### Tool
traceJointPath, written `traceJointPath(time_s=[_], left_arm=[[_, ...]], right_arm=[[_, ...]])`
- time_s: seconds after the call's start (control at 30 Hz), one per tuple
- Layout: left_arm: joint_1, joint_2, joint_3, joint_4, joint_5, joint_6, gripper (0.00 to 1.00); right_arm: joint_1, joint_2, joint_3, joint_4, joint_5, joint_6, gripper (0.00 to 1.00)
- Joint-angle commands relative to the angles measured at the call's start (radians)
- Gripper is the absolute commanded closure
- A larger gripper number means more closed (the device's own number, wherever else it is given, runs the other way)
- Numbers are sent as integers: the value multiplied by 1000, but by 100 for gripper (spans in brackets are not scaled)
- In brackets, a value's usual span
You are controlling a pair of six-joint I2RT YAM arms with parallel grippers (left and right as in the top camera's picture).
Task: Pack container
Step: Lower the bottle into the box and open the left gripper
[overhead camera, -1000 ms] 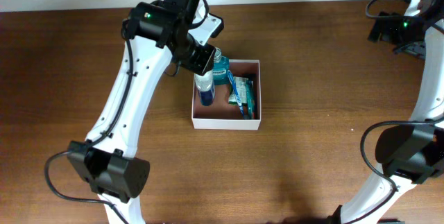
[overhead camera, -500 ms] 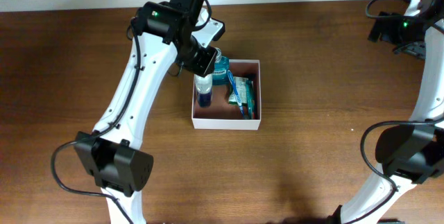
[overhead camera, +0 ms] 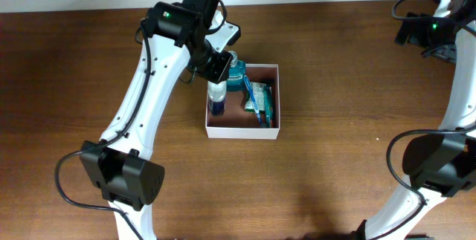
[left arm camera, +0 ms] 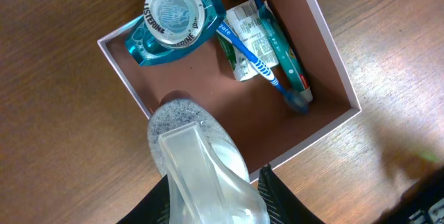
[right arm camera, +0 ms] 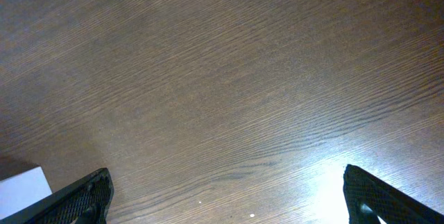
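Your left gripper point(left arm camera: 216, 200) has its jaws clamped on the clear bottle point(left arm camera: 198, 161) at the container's point(left arm camera: 331, 47) left side; can't tell if it's seated. The container sits centre of the table point(overhead camera: 335, 158). Your right gripper point(right arm camera: 225, 200) has its jaws gaping, empty. Expect a light, thin-walled box that slides and flexes, so pinch a wall near a corner.

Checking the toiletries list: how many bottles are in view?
2. A teal mouthwash bottle stands in a corner of the container; a clear bottle is gripped by the left gripper at the container's edge. Others may be hidden.

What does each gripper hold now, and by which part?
The left gripper clamps the clear plastic bottle by its sides; the right gripper holds nothing.
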Motion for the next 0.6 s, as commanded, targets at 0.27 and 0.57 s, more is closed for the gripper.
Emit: traceJointPath(time_s=[0.27, 0.57], left_arm=[[-3, 11, -40, 26, 4, -50, 71], [-6, 11, -116, 72, 4, -61, 71]], right_arm=[[-1, -20, 6, 0, -9, 8, 2], [-1, -20, 6, 0, -9, 8, 1]])
